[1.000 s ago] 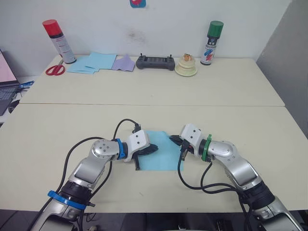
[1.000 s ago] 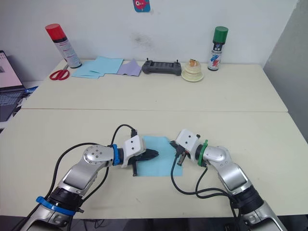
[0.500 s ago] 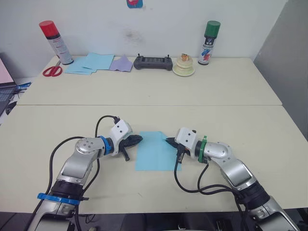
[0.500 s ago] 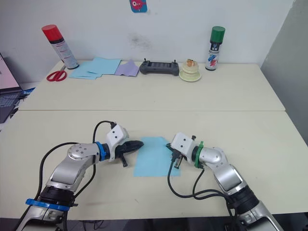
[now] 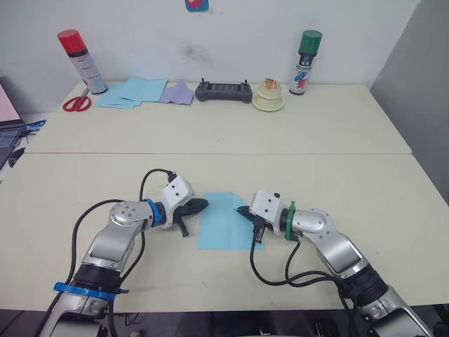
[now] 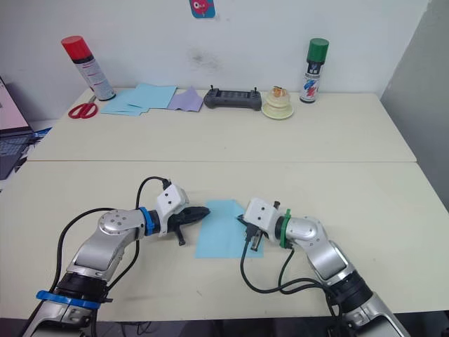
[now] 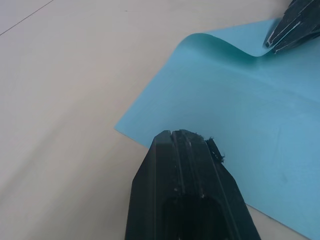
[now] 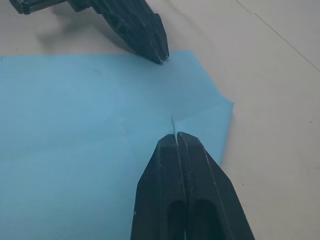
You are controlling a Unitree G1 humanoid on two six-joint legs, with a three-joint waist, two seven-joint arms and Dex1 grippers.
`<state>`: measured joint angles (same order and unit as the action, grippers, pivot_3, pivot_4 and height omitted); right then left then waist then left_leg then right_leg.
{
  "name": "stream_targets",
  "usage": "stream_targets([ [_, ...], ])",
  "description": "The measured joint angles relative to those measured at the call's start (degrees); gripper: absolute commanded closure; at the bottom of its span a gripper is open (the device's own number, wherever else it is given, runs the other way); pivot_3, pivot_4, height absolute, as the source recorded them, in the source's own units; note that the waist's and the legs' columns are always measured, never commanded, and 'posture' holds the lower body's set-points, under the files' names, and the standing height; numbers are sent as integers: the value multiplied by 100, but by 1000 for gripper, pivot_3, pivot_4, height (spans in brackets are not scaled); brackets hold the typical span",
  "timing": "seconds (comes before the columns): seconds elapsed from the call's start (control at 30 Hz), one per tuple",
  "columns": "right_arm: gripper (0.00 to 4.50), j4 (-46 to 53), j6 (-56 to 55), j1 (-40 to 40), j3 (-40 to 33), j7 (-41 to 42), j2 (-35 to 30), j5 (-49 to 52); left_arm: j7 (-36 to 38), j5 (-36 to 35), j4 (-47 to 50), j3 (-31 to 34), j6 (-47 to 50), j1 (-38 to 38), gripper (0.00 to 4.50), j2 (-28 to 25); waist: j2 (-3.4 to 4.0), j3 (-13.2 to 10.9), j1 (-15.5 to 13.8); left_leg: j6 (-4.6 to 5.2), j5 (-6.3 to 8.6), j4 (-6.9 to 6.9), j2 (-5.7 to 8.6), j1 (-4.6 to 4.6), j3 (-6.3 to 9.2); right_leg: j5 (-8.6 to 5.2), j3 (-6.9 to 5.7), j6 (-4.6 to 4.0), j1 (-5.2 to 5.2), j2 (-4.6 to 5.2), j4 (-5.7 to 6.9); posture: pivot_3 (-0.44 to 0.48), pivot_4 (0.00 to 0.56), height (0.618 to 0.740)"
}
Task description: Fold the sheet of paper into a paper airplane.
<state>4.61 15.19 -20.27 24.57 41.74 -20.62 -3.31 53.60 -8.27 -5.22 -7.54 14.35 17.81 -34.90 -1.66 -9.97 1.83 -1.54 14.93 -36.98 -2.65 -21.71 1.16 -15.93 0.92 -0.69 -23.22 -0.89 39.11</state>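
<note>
The sheet of paper (image 5: 221,228), light blue, lies flat on the near table between my two arms. Its far right corner is lifted and curled inward over the sheet. My right gripper (image 5: 241,210) is shut on that curled corner, and a thin paper edge shows between its fingertips (image 8: 173,132). My left gripper (image 5: 204,204) is shut, with its tip at the sheet's left edge near the far left corner (image 7: 185,134). Whether the left tip presses on the paper I cannot tell. The sheet (image 7: 240,125) has one soft bend under the right gripper (image 7: 277,40).
On the far table stand a red-capped spray can (image 5: 83,62), red scissors (image 5: 76,104), a pile of blue sheets (image 5: 133,91), a lavender sheet (image 5: 179,92), a black controller (image 5: 224,90), a cream round object (image 5: 269,97) and a green-capped can (image 5: 303,62). A seam (image 5: 316,154) joins the tables.
The left gripper has drawn back from over the sheet to its left edge. The right gripper has carried the far right corner a little inward. The camera also shifted.
</note>
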Motion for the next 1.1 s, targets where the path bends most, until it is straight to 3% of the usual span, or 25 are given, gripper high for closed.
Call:
stream_targets([
  [1.1,4484,-376,-245,-106,34,100,82,-218,5,71,0,-46,-108,-14,4500,-13,-2,13,-3,0,0,-1,2,1,-2,0,0,0,2,0,0,0,150,740],
])
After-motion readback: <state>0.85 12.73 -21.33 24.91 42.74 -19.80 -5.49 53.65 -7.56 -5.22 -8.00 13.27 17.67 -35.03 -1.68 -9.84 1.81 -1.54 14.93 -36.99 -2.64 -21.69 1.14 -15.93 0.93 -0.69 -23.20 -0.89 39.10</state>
